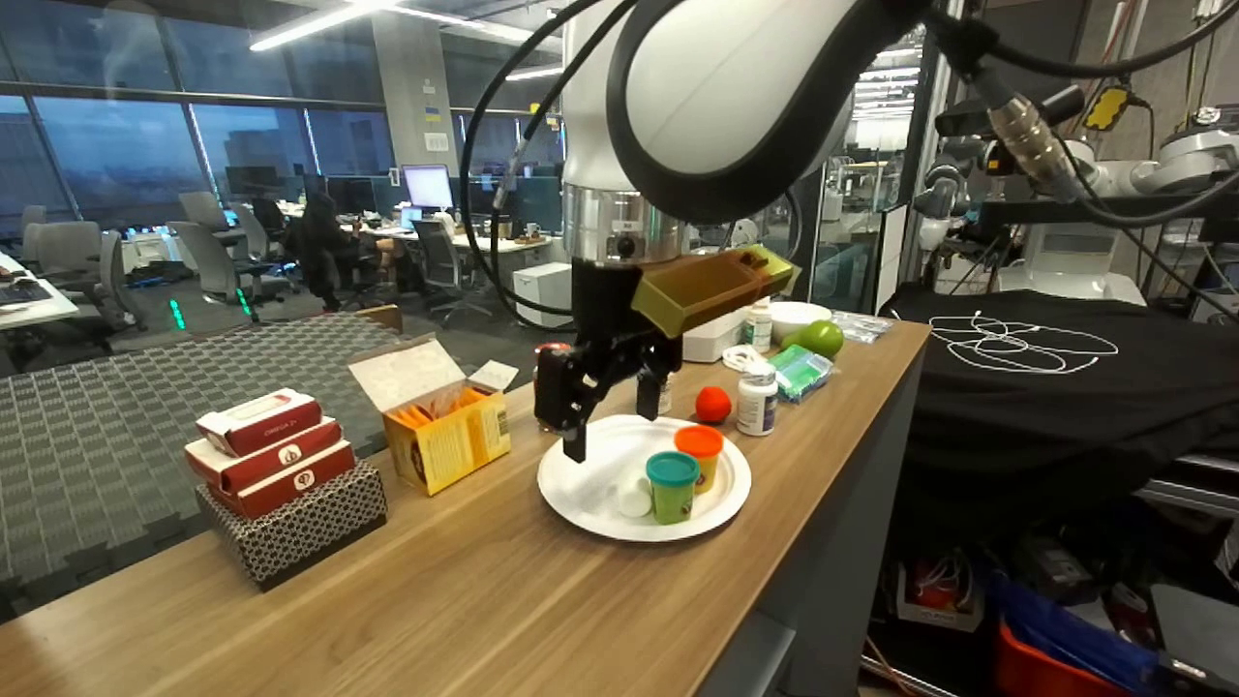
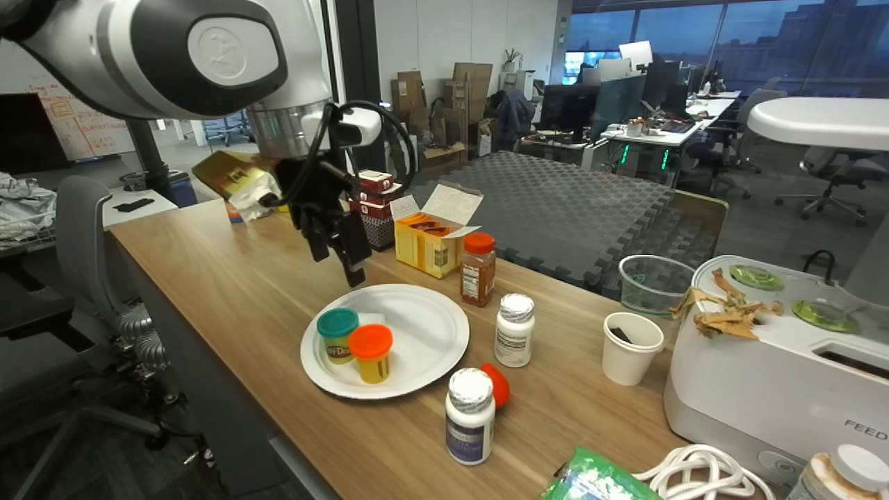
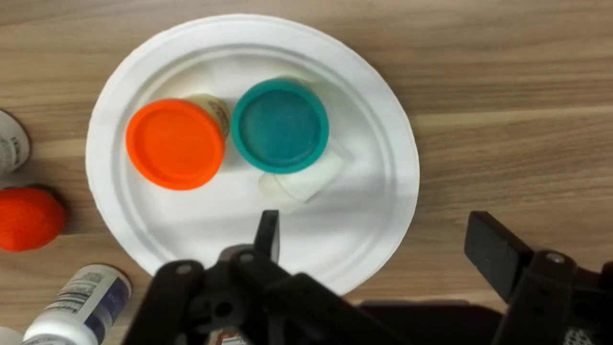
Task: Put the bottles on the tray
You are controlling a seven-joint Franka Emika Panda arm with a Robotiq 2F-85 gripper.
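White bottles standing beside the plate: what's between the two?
In an exterior view, an orange-red round object lies between the nearer white bottle, which partly hides it, and the farther white bottle. The wrist view agrees.

In both exterior views the arm reaches in from above, its wrist upright and the gripper hanging in the air, pointing down; in the wrist view its fingers stand well apart

Desks, monitors and swivel chairs mark an office; another robot arm, a lab.
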